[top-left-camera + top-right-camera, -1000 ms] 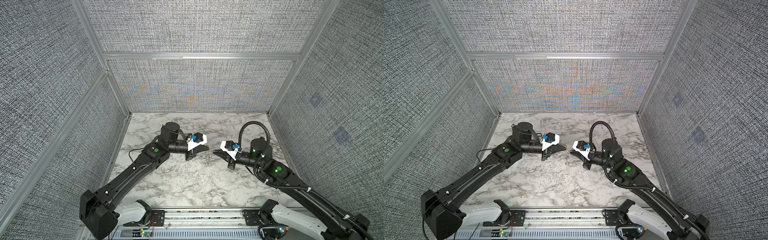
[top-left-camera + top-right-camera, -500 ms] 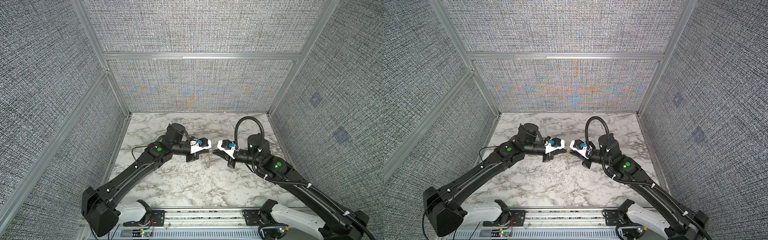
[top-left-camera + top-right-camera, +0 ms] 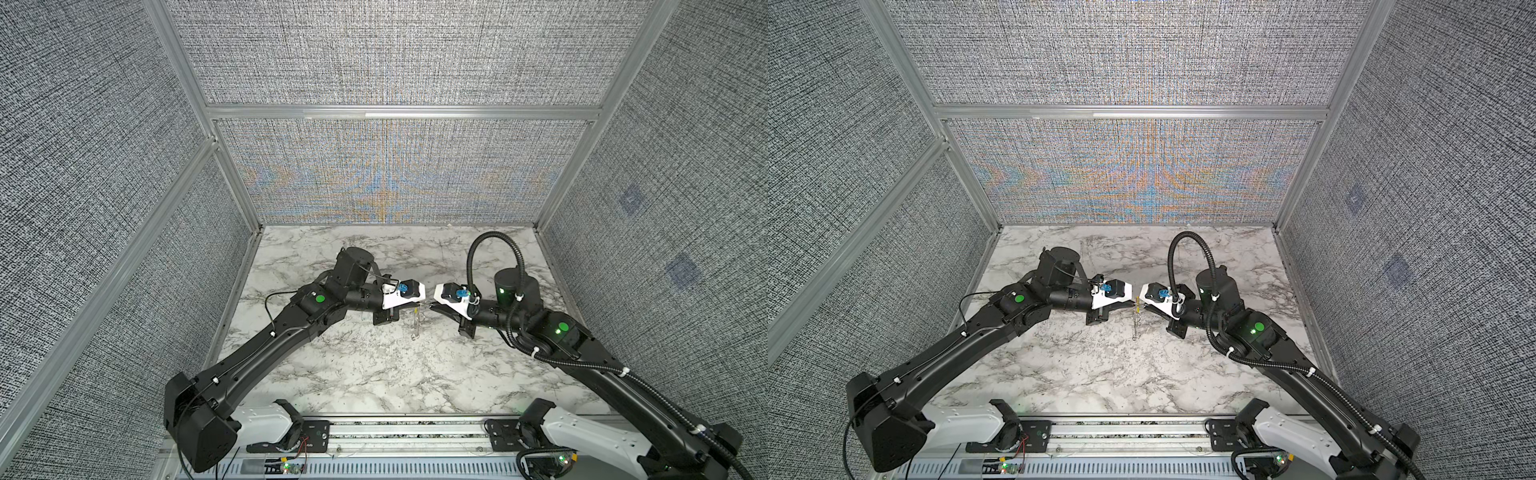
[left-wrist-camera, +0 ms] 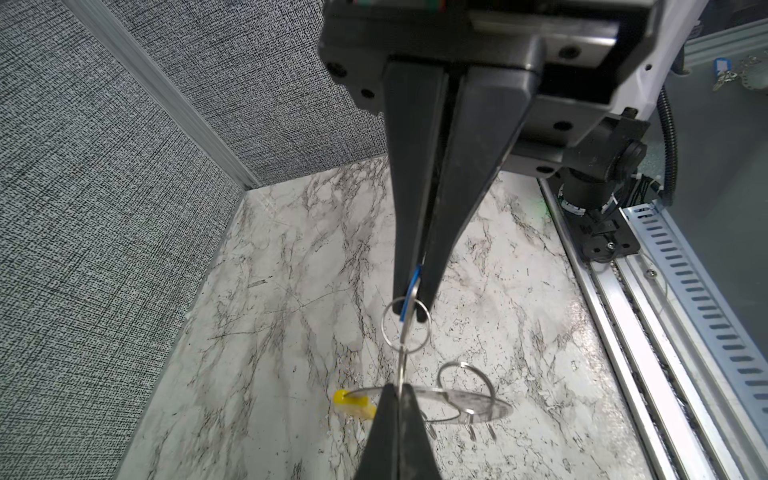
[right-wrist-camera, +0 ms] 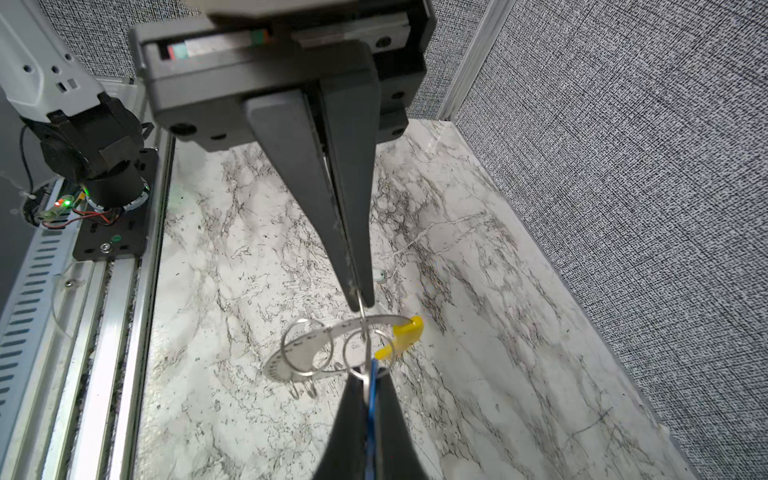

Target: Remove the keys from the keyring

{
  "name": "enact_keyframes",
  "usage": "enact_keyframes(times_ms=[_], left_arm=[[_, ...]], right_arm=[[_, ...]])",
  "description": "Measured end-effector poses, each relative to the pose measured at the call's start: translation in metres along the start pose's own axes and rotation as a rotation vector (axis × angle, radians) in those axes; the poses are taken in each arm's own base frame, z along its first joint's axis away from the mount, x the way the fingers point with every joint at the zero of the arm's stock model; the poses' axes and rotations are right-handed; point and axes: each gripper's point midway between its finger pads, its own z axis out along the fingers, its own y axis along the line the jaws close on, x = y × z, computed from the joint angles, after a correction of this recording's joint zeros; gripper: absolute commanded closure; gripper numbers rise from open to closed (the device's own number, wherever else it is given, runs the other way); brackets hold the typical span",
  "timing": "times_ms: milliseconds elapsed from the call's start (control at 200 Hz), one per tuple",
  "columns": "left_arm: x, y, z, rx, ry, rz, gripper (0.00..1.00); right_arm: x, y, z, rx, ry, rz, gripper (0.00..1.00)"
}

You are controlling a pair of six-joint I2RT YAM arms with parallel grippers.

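The keyring is a large thin grey hoop point(image 4: 438, 390) with a yellow sleeve point(image 4: 353, 405). It hangs above the marble between my two grippers and shows as a narrow sliver in both top views point(image 3: 414, 326) point(image 3: 1134, 328). My right gripper point(image 5: 368, 380) is shut on the blue key point(image 5: 373, 395) point(image 4: 410, 286), which sits in a small ring point(image 5: 344, 349). My left gripper point(image 4: 398, 390) is shut on a thin silvery piece seen edge-on that runs to that small ring point(image 4: 382, 326). I cannot tell whether it is the pale key or a ring. The tips of the two grippers nearly meet point(image 3: 419, 306) point(image 3: 430, 306).
A second small ring point(image 4: 465, 365) point(image 5: 283, 347) hangs on the hoop point(image 5: 386, 319). The marble table point(image 3: 374, 374) has fabric walls on three sides and a metal rail point(image 3: 395, 432) along the front. A small pale bit point(image 5: 380, 276) lies on the marble.
Both grippers have closed in on each other over the middle of the table. The left moved right and forward, the right moved slightly left. Both stayed shut, with the hoop hanging between them.
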Motion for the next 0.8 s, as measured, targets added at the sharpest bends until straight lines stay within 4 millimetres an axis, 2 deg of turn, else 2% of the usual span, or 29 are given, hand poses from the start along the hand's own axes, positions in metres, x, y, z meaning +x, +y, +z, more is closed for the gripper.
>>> enact_keyframes(times_ms=[460, 800], left_arm=[[-0.006, -0.005, -0.002, 0.034, -0.021, 0.013, 1.00], [-0.003, -0.010, 0.008, 0.071, -0.001, 0.008, 1.00]], right_arm=[[0.010, -0.004, 0.000, 0.026, 0.048, -0.077, 1.00], [-0.001, -0.004, -0.006, 0.002, 0.053, -0.080, 1.00]])
